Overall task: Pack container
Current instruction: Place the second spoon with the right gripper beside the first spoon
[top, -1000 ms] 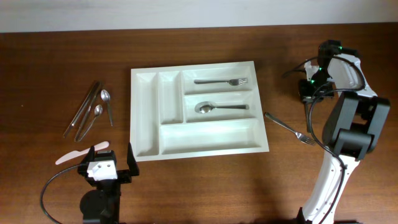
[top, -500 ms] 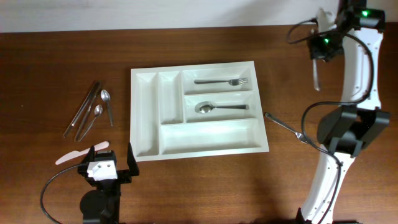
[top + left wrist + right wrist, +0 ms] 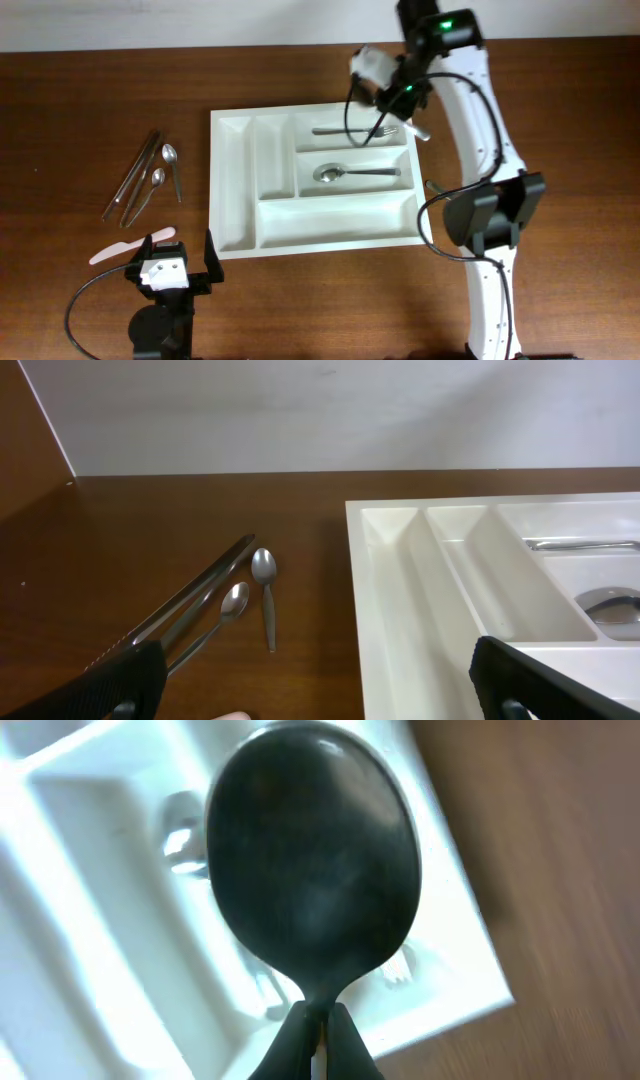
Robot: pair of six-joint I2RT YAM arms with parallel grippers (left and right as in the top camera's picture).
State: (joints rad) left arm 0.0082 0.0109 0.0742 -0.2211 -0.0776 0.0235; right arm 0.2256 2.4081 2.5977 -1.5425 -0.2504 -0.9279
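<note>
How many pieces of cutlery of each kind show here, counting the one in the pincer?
Spoons: 4 (large spoon in the container, two small spoons, held spoon in right pincer)
Forks: 2 (fork in the container, half-hidden fork beside it)
Knives: 3 (apparently two metal knives, one pale knife)
Total: 9

Glossy, smooth white plastic container (image 3: 232, 190), polished metal spoon (image 3: 312, 870), matt brown wood-grain table (image 3: 90, 90).
</note>
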